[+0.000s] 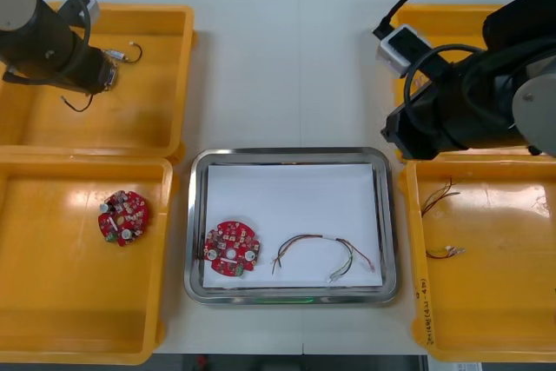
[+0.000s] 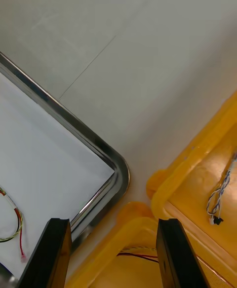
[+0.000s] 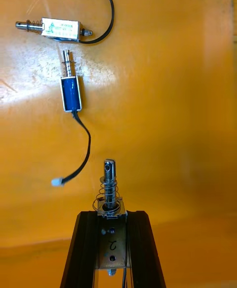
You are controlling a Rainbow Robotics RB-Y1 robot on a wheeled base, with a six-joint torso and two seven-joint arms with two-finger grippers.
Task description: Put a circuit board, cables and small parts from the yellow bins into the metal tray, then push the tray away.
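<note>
My left gripper (image 3: 111,215) is shut on a small metal part (image 3: 110,189) with a spring and a pin, held just above the floor of the far left yellow bin (image 1: 156,119). Two more small metal parts (image 3: 59,27) (image 3: 70,91) with black leads lie beyond the fingers. The metal tray (image 1: 195,215), white inside, holds a round red circuit board (image 1: 231,248) and a red and yellow cable (image 1: 321,254). My right gripper (image 2: 114,248) is open and holds nothing, above the tray's far right corner (image 2: 116,169) and the right bins' rims.
A second red circuit board (image 1: 123,216) lies in the near left bin (image 1: 52,319). Red and yellow cables (image 1: 439,197) lie in the near right bin (image 1: 521,319). A twisted blue and white cable (image 2: 221,194) lies in the far right bin (image 2: 197,169).
</note>
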